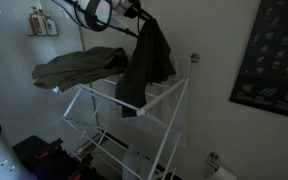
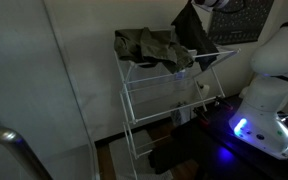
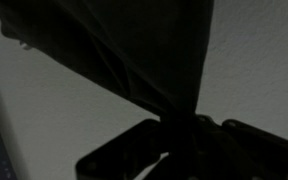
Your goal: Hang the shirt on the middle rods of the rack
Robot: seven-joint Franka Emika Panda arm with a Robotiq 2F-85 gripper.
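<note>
The dark slate-grey shirt (image 1: 146, 62) hangs limp from my gripper (image 1: 139, 14), which is shut on its top edge above the rack. Its lower end drapes down past the rack's top at the right side. In an exterior view the shirt (image 2: 195, 32) hangs over the rack's far end. The white wire rack (image 1: 169, 120) stands below with slanted legs; it also shows in an exterior view (image 2: 144, 110). Its middle rods (image 1: 156, 92) are partly hidden by cloth. In the wrist view the shirt (image 3: 134, 45) fills part of the frame, pinched between the dark jaws (image 3: 179, 125).
A bulky olive-green garment (image 1: 79, 68) lies over one end of the rack's top; it also shows in an exterior view (image 2: 149, 45). A dark poster (image 1: 274, 55) hangs on the wall. Bottles (image 1: 42, 22) stand on a shelf. The robot's white base (image 2: 269, 90) stands beside the rack.
</note>
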